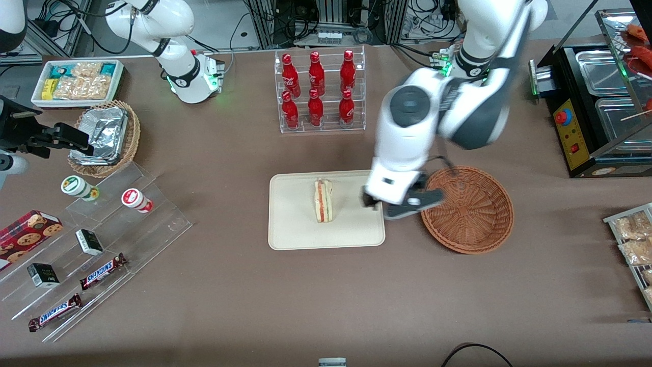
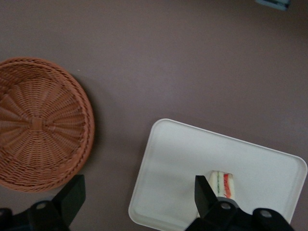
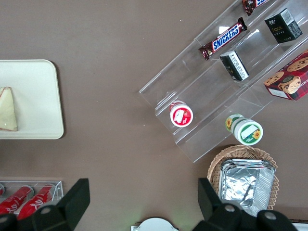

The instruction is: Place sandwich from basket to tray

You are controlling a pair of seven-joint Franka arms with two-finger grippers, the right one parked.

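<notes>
The sandwich [image 1: 323, 200] stands on its edge in the middle of the cream tray [image 1: 290, 234], filling stripe up. In the left wrist view the sandwich [image 2: 224, 183] shows on the tray [image 2: 178, 159], partly hidden by one finger. My gripper [image 1: 400, 203] hangs open and holds nothing, above the tray's edge that faces the basket [image 1: 471, 211]. The reddish-brown basket [image 2: 38, 125] has nothing in it. The sandwich [image 3: 8, 109] also shows on the tray [image 3: 38, 96] in the right wrist view.
A clear rack of red bottles [image 1: 318, 92] stands farther from the front camera than the tray. Clear steps with snacks [image 1: 91, 255] and a tan basket of foil trays [image 1: 104, 135] lie toward the parked arm's end. A black food warmer [image 1: 596, 102] stands toward the working arm's end.
</notes>
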